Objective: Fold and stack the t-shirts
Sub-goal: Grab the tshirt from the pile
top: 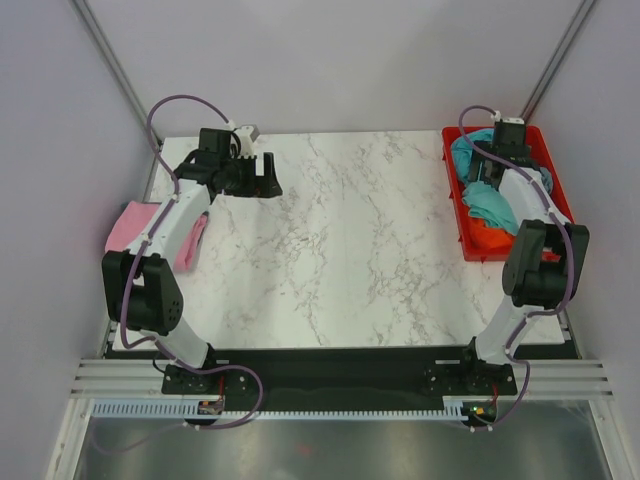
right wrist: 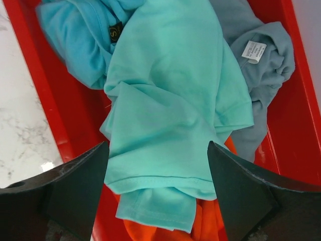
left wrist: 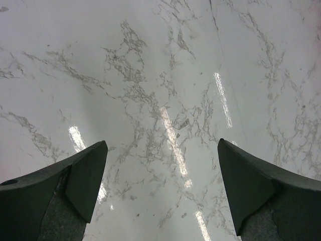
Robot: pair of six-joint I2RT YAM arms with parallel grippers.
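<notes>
My right gripper (right wrist: 158,150) hangs over the tray (right wrist: 45,100), jaws spread wide and holding nothing, with the teal shirt (right wrist: 170,90) directly beneath them. That shirt lies crumpled on top of the pile in the tray's middle. It covers most of the orange shirt (right wrist: 200,226), which shows only below its hem. A blue shirt (right wrist: 75,40) is bunched against the tray's wall on the table side, its small black neck label (right wrist: 116,31) showing. A grey shirt (right wrist: 266,65) with a white tag (right wrist: 254,51) fills the opposite side. The teal shirt overlaps all three. Well away from the tray, across the marble table (top: 350,250), my left gripper (left wrist: 161,145) hovers above the marble, also wide open with nothing between its fingers. The pink shirt (top: 135,225) sits at the table's edge farthest from the tray, partly hidden by my left arm (top: 175,215).
</notes>
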